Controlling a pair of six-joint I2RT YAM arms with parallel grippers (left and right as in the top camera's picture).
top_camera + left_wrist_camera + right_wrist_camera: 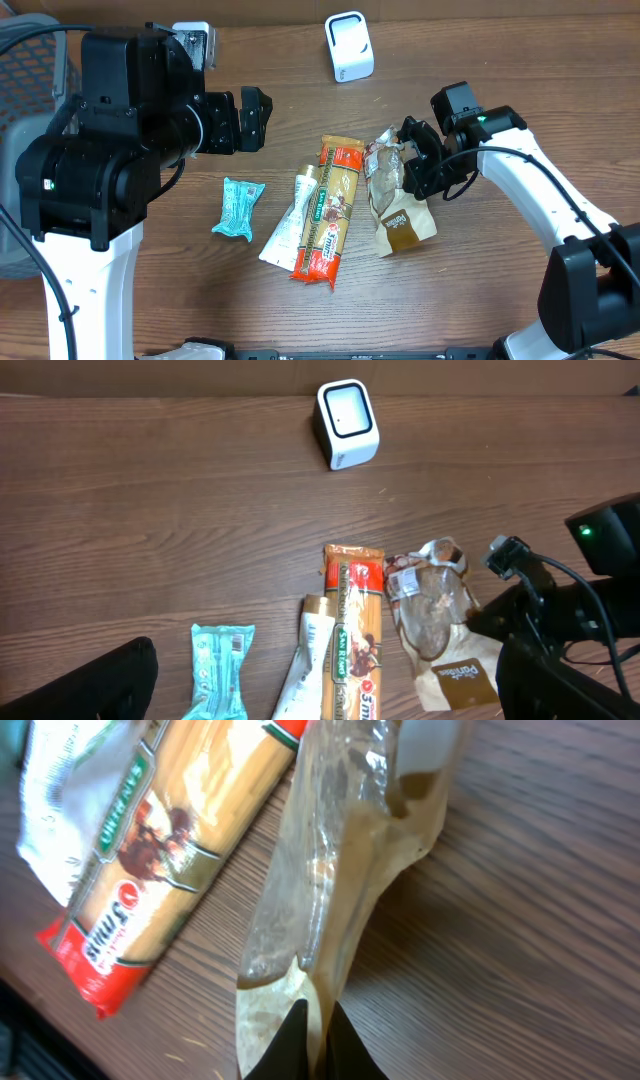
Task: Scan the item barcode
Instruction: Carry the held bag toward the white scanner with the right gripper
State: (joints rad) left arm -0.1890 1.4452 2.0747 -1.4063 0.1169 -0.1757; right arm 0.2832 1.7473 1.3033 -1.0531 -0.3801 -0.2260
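Matt wood-grain table (pixel 500 60) — pouch (pixel 392 195) glossy clear plastic, brown paper.

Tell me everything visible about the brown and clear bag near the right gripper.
The bag is crinkled clear plastic with a brown, paper-like end bearing pale print and a label at the other end. It rests on the wooden table beside the pasta packet. The right gripper, shut, pinches one edge.

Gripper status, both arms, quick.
Left gripper: open, holding nothing.
Right gripper: closed on the edge of the brown pouch.
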